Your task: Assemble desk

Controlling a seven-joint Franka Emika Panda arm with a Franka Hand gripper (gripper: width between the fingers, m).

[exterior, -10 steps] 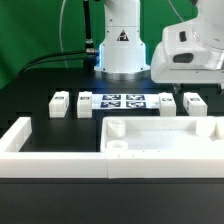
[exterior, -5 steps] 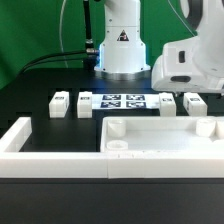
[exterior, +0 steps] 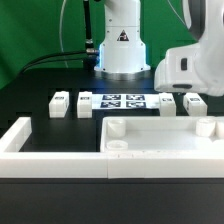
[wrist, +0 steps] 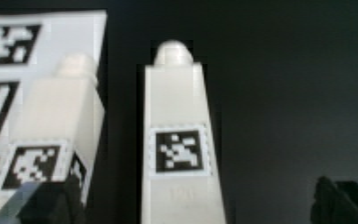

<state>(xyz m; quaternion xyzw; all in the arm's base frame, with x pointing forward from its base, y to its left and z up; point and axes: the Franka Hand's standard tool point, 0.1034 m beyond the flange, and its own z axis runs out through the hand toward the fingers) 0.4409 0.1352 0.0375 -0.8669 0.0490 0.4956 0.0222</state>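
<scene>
**As Fingers Spread Wide, a Desk Leg Lies Between Them**

While the gripper [exterior: 188, 88] hangs above the black table [exterior: 30, 105] with its fingers [wrist: 348, 198] parted wide and holding nothing, a white leg post [wrist: 176, 110] lies flat beneath the gap between them, tag up. A second leg post [wrist: 55, 120] lies just beside it, nearer one finger, and the marker board [wrist: 25, 40] lies past that. The tabletop [exterior: 165, 152], rim up, sits apart from the fingers, on the camera's side in the exterior view, next to the border wall [exterior: 20, 135].
</scene>
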